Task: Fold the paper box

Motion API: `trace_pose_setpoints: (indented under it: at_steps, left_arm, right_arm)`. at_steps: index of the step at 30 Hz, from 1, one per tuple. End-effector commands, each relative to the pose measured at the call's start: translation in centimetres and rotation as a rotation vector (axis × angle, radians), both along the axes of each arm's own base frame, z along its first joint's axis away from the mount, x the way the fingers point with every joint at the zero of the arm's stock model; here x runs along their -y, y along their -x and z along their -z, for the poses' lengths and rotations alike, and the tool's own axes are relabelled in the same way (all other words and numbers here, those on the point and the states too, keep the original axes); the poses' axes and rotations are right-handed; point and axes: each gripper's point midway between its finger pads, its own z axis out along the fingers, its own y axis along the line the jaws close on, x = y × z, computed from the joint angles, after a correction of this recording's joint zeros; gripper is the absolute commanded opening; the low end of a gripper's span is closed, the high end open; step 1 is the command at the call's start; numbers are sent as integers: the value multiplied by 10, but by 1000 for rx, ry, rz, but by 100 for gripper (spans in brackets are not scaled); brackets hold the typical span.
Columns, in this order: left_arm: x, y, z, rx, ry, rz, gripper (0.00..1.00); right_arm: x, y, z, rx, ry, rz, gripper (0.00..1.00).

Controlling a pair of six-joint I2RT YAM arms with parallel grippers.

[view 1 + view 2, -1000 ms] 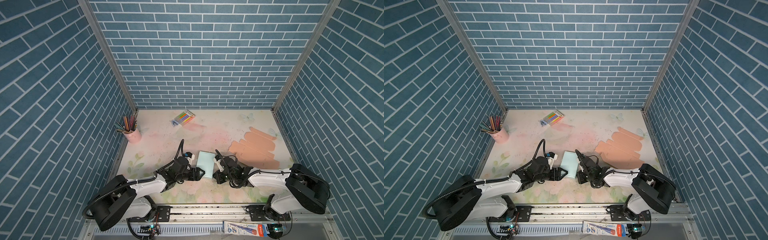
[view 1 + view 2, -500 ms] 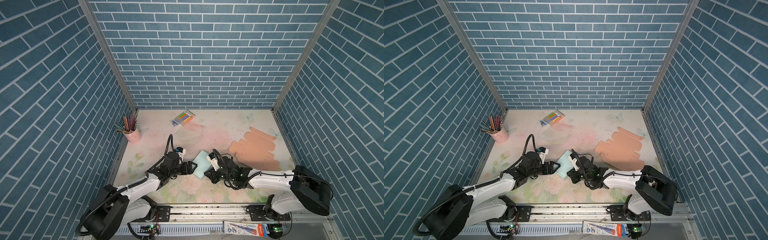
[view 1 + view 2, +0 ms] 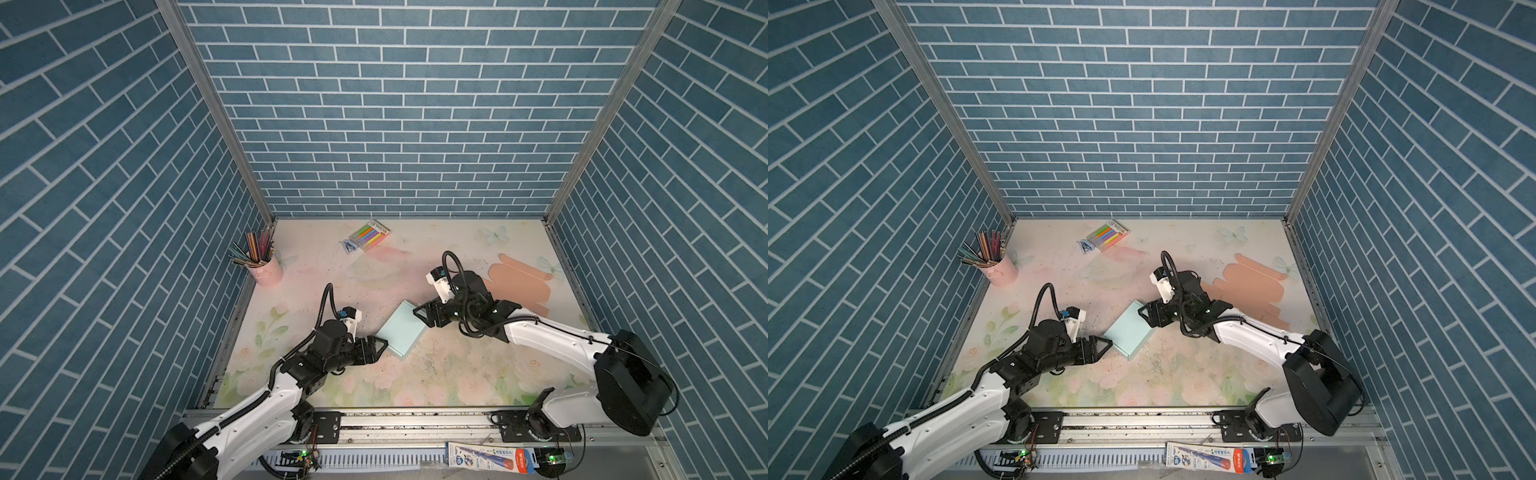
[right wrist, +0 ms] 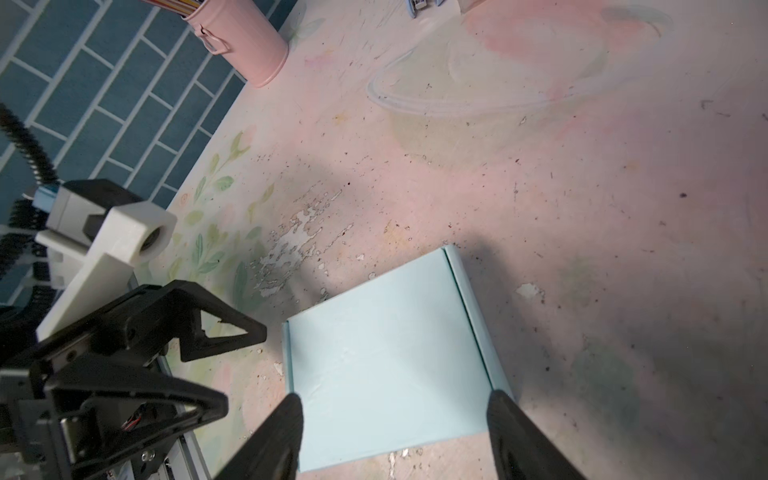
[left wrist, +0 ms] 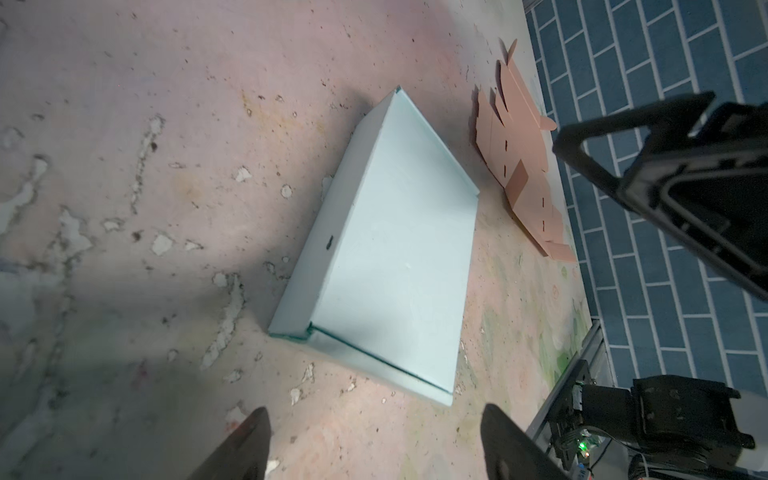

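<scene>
The paper box (image 3: 401, 334) is lying flat and folded shut on the tabletop (image 3: 457, 374). In both top views it is sitting near the middle, turned at an angle to the front rail (image 3: 1128, 334).

I am holding my left pincer (image 3: 380, 347) wide open and gripping nothing. In the left wrist view its fingers (image 5: 249, 436) are standing just short of the box's nearest edge.

I am holding my right pincer (image 3: 422, 318) with its jaws spread wide at the box's far right corner. In the right wrist view its fingers (image 4: 282, 432) are overlapping one end of the box. I cannot tell whether they are touching it.

A flat salmon cardboard blank (image 3: 519, 282) is lying behind my right arm. A pink cup of pencils (image 3: 266, 270) is standing by the left wall.
</scene>
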Motion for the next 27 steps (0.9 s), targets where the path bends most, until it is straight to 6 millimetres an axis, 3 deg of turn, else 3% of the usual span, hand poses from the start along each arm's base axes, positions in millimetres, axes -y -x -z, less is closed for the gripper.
trace_pose_setpoints:
  at_steps: [1, 7, 13, 27]
  left_arm:
    - [8, 6, 0, -17, 39, 6, 79]
    - [28, 8, 2, -13, 60, 39, 77]
    - [34, 5, 9, -29, 77, 36, 74]
    - [37, -25, 9, 1, 38, -12, 62]
  right_arm:
    - [-4, -3, 16, -47, 51, -85, 71]
    - [-13, -30, 35, -113, 42, -87, 67]
    - [-20, -43, 49, -147, 37, -86, 66]
    - [-11, -12, 64, -209, 6, -130, 61]
